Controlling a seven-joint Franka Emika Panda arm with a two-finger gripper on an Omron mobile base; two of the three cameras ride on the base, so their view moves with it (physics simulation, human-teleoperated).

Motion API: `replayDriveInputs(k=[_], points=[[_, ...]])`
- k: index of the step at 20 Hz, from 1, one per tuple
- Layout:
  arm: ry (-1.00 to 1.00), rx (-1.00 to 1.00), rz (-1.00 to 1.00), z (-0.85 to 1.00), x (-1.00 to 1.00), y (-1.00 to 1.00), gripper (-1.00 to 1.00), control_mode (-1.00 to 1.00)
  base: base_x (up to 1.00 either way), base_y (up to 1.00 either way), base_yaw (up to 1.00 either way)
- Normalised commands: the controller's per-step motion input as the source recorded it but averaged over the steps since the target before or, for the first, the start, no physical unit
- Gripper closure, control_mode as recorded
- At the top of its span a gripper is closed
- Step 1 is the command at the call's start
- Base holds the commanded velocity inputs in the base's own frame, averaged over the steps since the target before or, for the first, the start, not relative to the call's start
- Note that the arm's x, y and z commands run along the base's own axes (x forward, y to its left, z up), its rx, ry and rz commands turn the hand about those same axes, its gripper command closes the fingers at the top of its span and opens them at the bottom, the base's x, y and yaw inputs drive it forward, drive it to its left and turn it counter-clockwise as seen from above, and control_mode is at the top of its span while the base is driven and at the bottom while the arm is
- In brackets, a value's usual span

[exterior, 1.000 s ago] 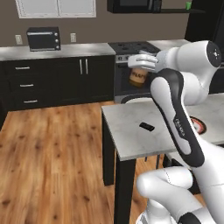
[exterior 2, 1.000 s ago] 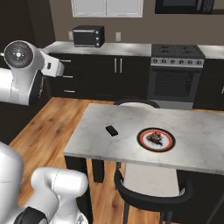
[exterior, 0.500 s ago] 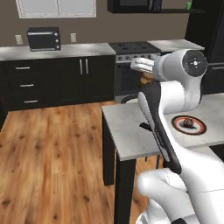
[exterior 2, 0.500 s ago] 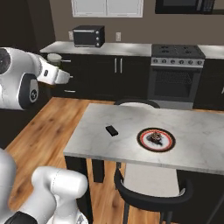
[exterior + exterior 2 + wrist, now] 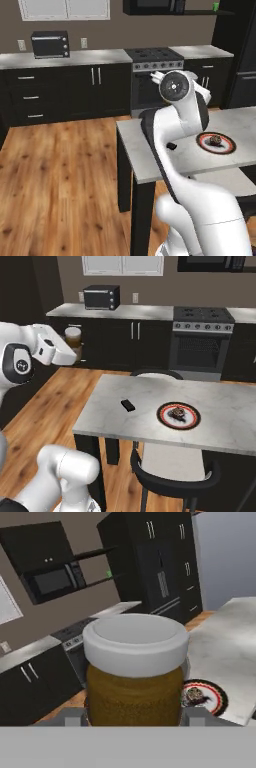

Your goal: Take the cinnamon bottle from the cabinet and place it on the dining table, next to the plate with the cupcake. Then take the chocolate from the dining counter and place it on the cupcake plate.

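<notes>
The gripper (image 5: 67,353) has the jar (image 5: 134,672) clamped round its amber body, below the pale lid, carried in the air off the table's (image 5: 115,421) 9 o'clock end. It looks light, rigid and slick; a mid-body hold suits it.

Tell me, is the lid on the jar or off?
On. The jar in the gripper has its pale lid sitting flat across the top, with no gap showing.
</notes>
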Motion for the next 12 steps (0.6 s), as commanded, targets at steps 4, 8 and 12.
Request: replayDriveInputs(k=[4, 8, 12], points=[[0.09, 0.02, -0.37, -0.10, 0.00, -0.32, 1.00, -1.00, 0.00, 0.00, 0.00], [0.03, 0.07, -0.10, -0.02, -0.06, -0.22, 1.00, -1.00, 0.00, 0.00, 0.00], [0.04, 0.06, -0.12, -0.01, 0.05, -0.17, 1.00, -1.00, 0.00, 0.00, 0.00]])
